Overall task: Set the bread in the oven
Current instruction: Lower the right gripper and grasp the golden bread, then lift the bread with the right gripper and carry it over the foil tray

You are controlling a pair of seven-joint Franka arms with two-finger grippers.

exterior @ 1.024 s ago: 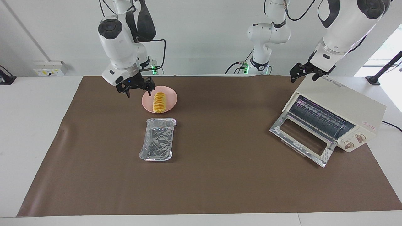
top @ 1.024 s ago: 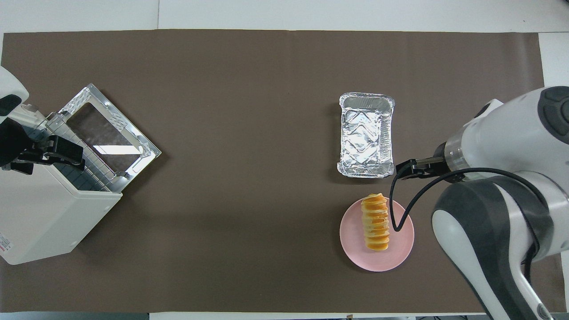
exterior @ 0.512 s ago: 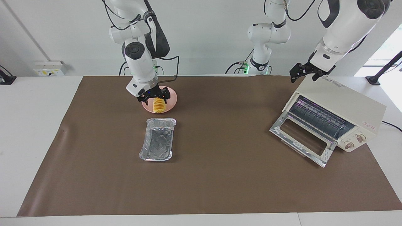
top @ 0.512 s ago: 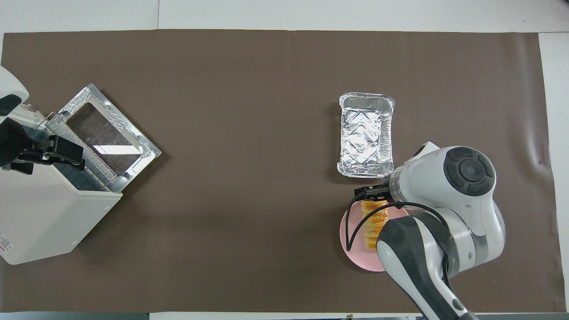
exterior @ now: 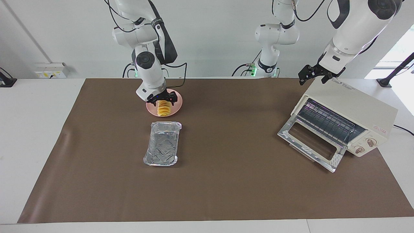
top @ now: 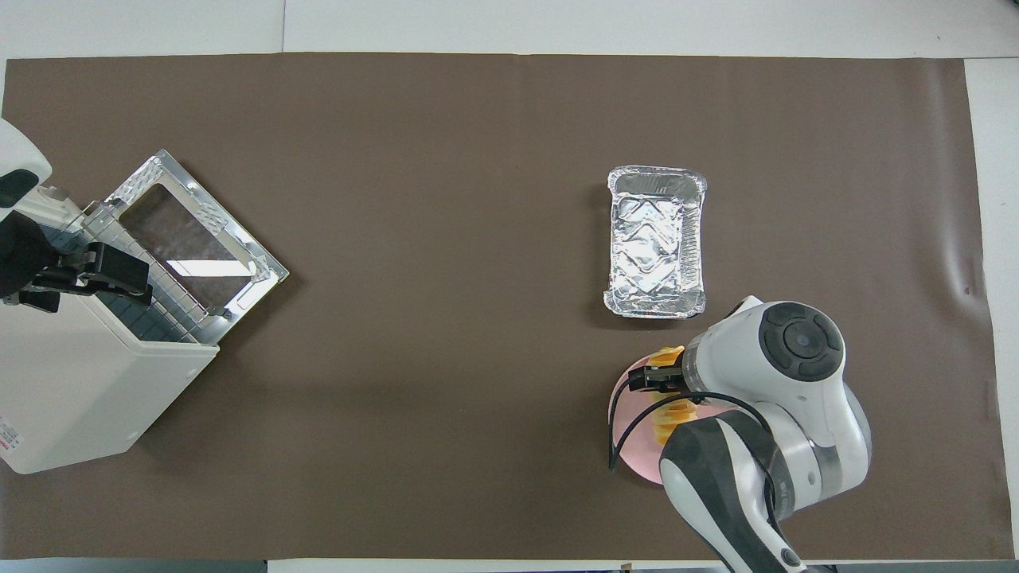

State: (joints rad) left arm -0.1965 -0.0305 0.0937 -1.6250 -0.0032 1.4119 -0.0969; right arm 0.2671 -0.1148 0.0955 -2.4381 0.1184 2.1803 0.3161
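Spread wide, the right gripper's (exterior: 164, 103) jaws straddle the bread (exterior: 164, 109) low over the pink plate (exterior: 176, 106), one finger on either side of the loaf and apparently not yet pressing on it — the grasp is the step in hand. The bread lies on that plate at the robots' edge of the brown mat, toward the right arm's end of the table, its ridged length running away from the robots. A clean pickup would likely mean settling a little lower, closing across the loaf's narrow width near its middle so it hangs level, and squeezing gently, since the sliced segments look soft enough to crush or pull apart. Just beside the plate, farther from the robots, sits a crinkled foil tray (exterior: 162, 143), empty; it may need a high carry or a path around it. Well apart, toward the left arm's end, the oven (exterior: 354, 111) stands angled with its glass door (exterior: 312, 145) dropped flat and the wire rack exposed — nothing lies between plate and opening. Over the oven's top corner the left gripper (exterior: 309, 74) waits; its jaws are parted wide.
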